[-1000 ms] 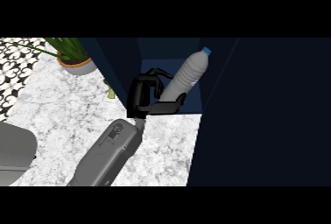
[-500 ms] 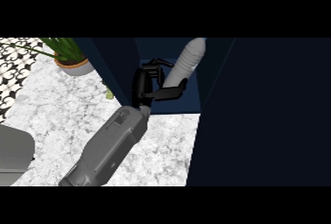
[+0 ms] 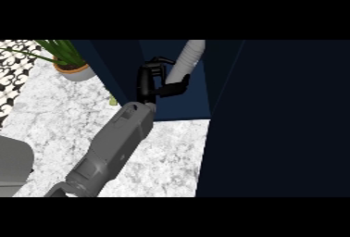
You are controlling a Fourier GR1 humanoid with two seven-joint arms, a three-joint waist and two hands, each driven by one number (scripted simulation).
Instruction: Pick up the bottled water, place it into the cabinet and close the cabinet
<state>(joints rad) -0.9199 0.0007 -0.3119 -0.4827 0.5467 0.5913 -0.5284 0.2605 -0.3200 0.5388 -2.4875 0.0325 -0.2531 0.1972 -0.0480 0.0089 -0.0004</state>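
The bottled water is a pale bottle leaning to the right inside the dark blue cabinet; its upper end is cut off at the view's top. My left hand reaches into the cabinet from the lower left. Its fingers curl over the bottle's left side and its thumb presses under the bottle's lower end. The grey forearm crosses the marble counter. My right hand does not show.
A wide dark cabinet panel fills the right side, and another dark panel stands left of the opening. A potted green plant sits at the back left. A grey shape lies at the lower left edge.
My left hand has carried the bottle up and farther into the cabinet. The bottle's top has passed out of the view, and the forearm stretches further forward.
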